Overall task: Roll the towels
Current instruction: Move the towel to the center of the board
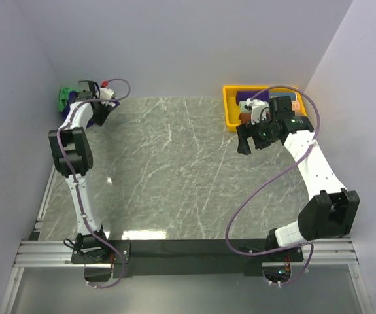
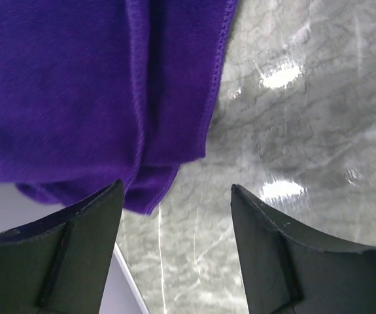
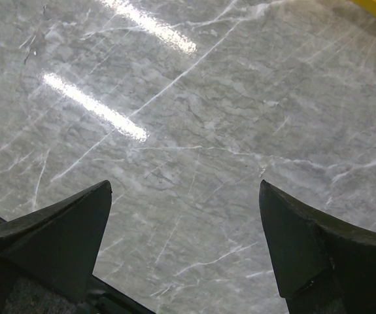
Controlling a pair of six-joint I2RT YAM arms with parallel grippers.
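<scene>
purple towel (image 2: 89, 85): soft napped cloth, matt, stitched hem
green towel (image 1: 62, 98): cloth, matt
table (image 3: 240, 98): grey veined stone look, polished smooth, glossy with bright glare streaks
yellow tray (image 1: 229, 108): smooth plastic
left gripper (image 2: 174, 196): matt black, finely grainy
right gripper (image 3: 184, 190): matt black, same grain
rail (image 1: 50, 252): bare silvery metal, dull sheen

Even bright light, glare streaks on table (image 3: 194, 196)
</scene>
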